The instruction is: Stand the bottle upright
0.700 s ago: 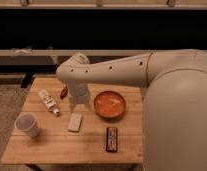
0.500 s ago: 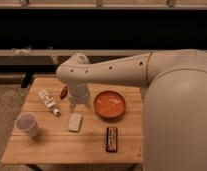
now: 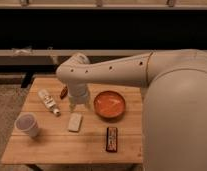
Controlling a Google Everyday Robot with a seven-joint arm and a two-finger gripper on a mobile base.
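The bottle (image 3: pixel 48 101) lies on its side at the left of the wooden table (image 3: pixel 57 147), whitish with a reddish-brown label, its cap pointing toward the front right. My gripper (image 3: pixel 79 106) hangs at the end of the white arm, just right of the bottle and above the pale block (image 3: pixel 75 122). It is open, and nothing is held in it. The arm's wrist does not hide the fingers.
A white paper cup (image 3: pixel 27 124) stands at the front left. An orange bowl (image 3: pixel 109 104) sits right of the gripper, a dark bar (image 3: pixel 112 138) lies in front of it, and a small red object (image 3: pixel 63 92) lies right of the bottle.
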